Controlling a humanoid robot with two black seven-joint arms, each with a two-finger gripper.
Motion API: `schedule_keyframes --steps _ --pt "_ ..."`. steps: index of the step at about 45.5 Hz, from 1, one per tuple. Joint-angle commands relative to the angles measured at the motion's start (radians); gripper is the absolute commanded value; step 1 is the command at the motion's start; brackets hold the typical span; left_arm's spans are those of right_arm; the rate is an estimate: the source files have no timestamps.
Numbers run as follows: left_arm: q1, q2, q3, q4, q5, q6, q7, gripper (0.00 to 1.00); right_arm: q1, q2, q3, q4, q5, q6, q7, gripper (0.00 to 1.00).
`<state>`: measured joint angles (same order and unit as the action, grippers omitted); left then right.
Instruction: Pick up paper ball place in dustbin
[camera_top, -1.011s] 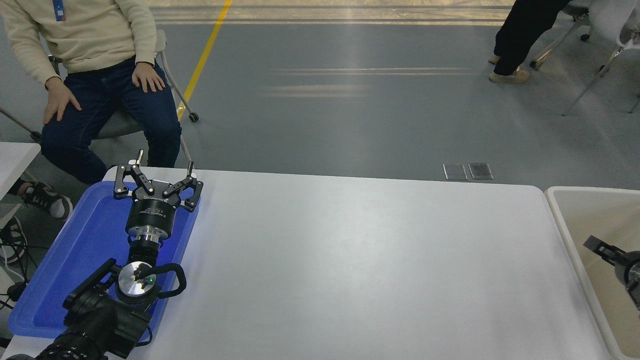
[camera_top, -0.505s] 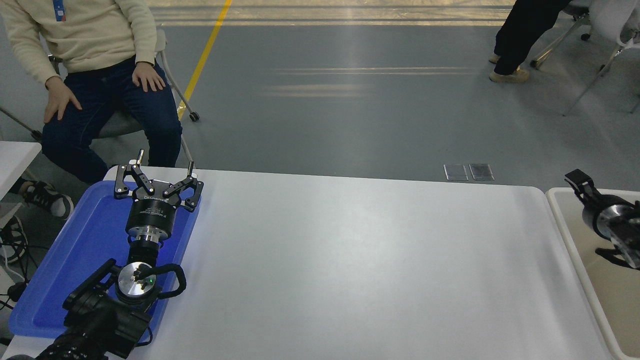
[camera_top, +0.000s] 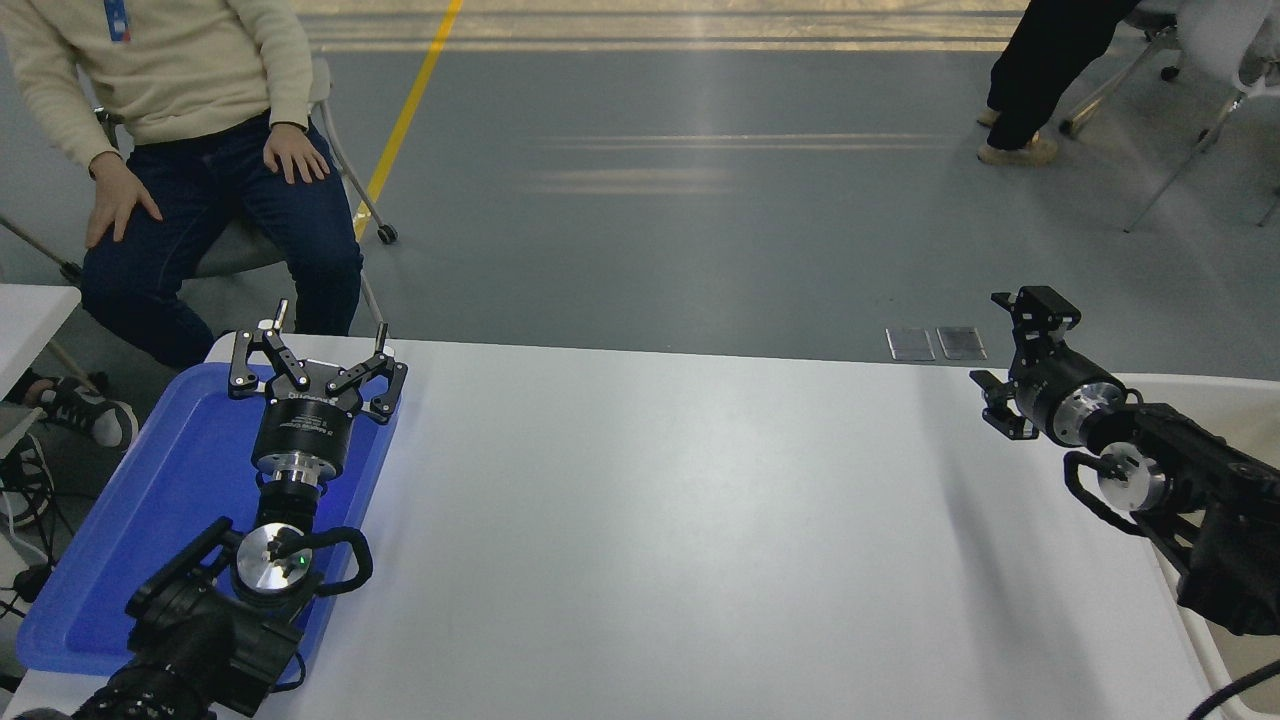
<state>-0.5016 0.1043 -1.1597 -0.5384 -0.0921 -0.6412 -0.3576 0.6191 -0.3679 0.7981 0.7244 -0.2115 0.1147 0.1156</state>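
The paper ball is not in view. The cream-white dustbin stands off the table's right end, mostly hidden behind my right arm; only parts of its rim show. My right gripper hangs above the table's far right corner, just left of the dustbin, its fingers spread open with nothing between them. My left gripper is parked over the blue tray at the lower left, open and empty.
A flat blue tray lies on the table's left end under the left arm. A person sits on a chair beyond the far left corner. Another person's legs and chairs are at the top right.
My right arm has risen out of the dustbin and swung left, from the picture's right edge to above the table's far right corner. The left arm has not moved.
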Motion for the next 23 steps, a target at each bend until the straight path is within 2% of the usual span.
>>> schedule_keyframes --steps 1,5,12,14,23 --pt "0.000 0.000 0.000 0.000 0.000 0.000 0.000 1.00 -0.070 0.110 0.136 0.066 0.204 0.078 0.004 1.00" --pt "0.000 0.000 0.000 0.000 0.000 0.000 -0.001 1.00 -0.088 0.138 0.138 0.061 0.302 0.141 0.004 1.00" --pt "0.000 0.000 0.000 0.000 0.000 0.000 -0.001 1.00 -0.114 0.174 0.139 0.032 0.379 0.261 0.004 1.00" --pt "0.000 0.000 0.000 0.000 0.000 0.000 0.000 1.00 -0.122 0.187 0.139 0.007 0.435 0.305 0.004 1.00" --pt "0.000 0.000 0.000 0.000 0.000 0.000 0.000 1.00 -0.148 0.190 0.139 -0.040 0.520 0.399 0.004 1.00"
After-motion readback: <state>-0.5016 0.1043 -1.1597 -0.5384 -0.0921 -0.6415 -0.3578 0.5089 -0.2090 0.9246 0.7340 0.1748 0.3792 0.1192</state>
